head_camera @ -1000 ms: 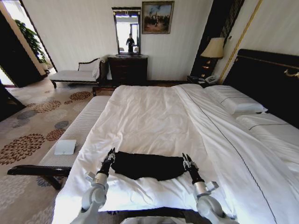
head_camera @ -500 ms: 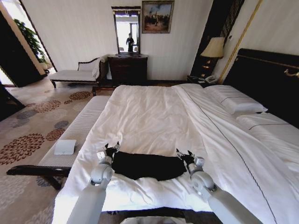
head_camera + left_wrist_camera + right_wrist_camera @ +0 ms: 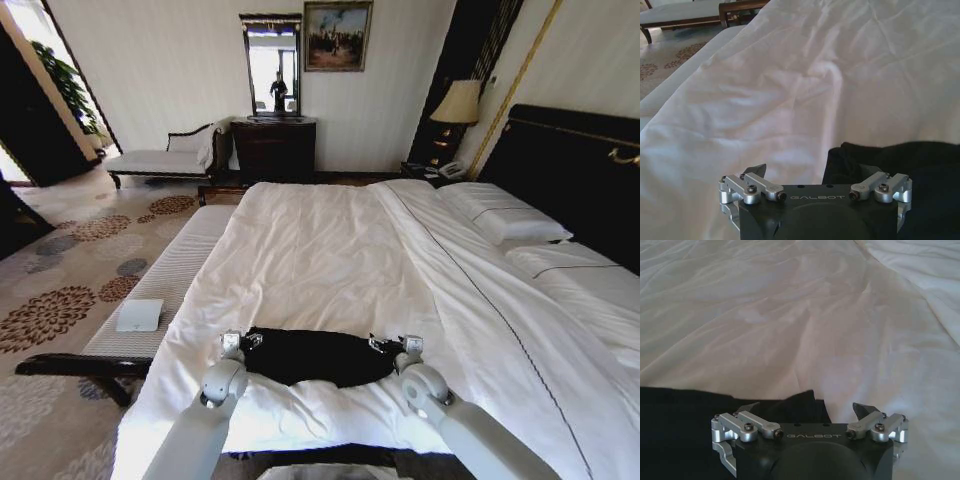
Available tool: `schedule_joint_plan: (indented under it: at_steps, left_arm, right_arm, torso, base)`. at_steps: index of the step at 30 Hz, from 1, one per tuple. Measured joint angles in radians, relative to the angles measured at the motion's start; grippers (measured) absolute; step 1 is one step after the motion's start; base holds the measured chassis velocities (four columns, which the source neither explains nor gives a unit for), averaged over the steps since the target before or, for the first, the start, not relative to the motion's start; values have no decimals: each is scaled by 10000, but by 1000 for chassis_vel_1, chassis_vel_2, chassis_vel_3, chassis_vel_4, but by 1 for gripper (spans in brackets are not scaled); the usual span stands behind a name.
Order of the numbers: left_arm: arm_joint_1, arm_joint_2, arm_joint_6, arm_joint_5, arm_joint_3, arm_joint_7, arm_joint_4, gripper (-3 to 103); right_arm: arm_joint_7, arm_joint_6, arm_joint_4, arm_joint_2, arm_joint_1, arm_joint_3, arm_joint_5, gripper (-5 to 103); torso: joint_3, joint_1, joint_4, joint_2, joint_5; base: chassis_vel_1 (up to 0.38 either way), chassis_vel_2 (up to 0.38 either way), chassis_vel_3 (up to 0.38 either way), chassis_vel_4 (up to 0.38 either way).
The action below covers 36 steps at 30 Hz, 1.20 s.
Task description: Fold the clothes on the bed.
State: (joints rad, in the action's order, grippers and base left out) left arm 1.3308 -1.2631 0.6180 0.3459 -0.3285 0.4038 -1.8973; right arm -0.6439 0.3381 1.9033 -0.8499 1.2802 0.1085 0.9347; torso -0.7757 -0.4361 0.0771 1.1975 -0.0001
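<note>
While two spread grippers, left gripper [image 3: 247, 341] and right gripper [image 3: 378, 344], flank it, one T-shirt [image 3: 318, 356] lies on one bed [image 3: 330, 240].

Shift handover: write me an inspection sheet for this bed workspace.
Surface: bed, white duvet, lightly creased.
Job's things: black T-shirt, lying flat near the foot edge as a wide band.
Clutter: nothing seen on the bed.
Grippers: left gripper at the shirt's left end, right gripper at its right end; jaws open on both.
Cables: nothing seen.
Surroundings: bench to the left, pillows, lamp, dresser.
</note>
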Motion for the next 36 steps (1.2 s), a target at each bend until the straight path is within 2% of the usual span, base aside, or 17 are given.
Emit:
schedule_joint_plan:
  at_steps: [2,8,9,10,12,15,20,22,24,25,27,29,36]
  left_arm:
    - [836,255,-17,-114,-211,-13,-546,100]
    - [1761,554,-230,-279,-530,-14,-1156,100]
    - [2032,614,-462,-430,-657,-15,-1348,100]
    - [2032,614,-462,-430,-657,-15,-1348,100]
    - [2475,605,-934,-605,-1003,-80,-1835,100]
    - [2661,672,-953,-549,-1134,-176,-2027,100]
    - [2347,539,-1485,19,-1202,-566,-2105,100]
    - [1938,285,-1926,176,-1067,-679,-1826,100]
    - [1508,-141,-2322,-9,-845,-724,-1230,100]
    - [1508,-141,-2322,-9,-845,-724,-1230,100]
    - [1211,-663,-2505,-375,-625,-722,-577,100]
    - [1174,-1038,-2536,-755,-473,-704,-188,100]
    - [1683,-950,-2321,-1239,-280,-683,-383,100]
  right_arm:
    - [-280,3,798,211,853,189,9,100]
    - [-807,40,1999,444,2040,542,-63,100]
    - [-1001,40,2336,483,2439,668,-219,100]
    - [-1001,40,2336,483,2439,668,-219,100]
    - [-1474,-28,3025,478,3177,911,-537,100]
    - [-1580,-28,3260,523,3380,981,-588,100]
    - [-1551,-96,3370,397,2601,1162,-251,100]
    - [-1267,-237,3128,276,1864,1113,22,100]
    - [-711,-617,2444,92,1054,816,54,100]
    - [-711,-617,2444,92,1054,816,54,100]
    - [40,-1032,1343,-140,331,448,-14,100]
    - [311,-1086,552,-280,-120,190,-6,100]
    - [97,-463,113,-151,4,60,674,100]
  torso:
    - [1,0,1,0,1]
    - [1,2,-1,1,-1]
    - [2,2,0,1,-1]
    - [2,2,0,1,-1]
    - [0,1,0,0,1]
    - [0,1,1,1,1]
    - [1,3,1,2,0]
    - [-1,2,0,0,3]
    - [-2,-1,0,0,2]
    - [-2,-1,0,0,2]
    - [-3,-2,0,0,1]
    - [-3,-2,-2,-1,3]
    - [-2,-1,-1,0,2]
  base:
    - [0,0,0,0]
    - [0,0,0,0]
    - [0,0,0,0]
    - [0,0,0,0]
    - [0,0,0,0]
    - [0,0,0,0]
    - [0,0,0,0]
    - [0,0,0,0]
    - [0,0,0,0]
    - [0,0,0,0]
    - [0,0,0,0]
    - [0,0,0,0]
    - [0,0,0,0]
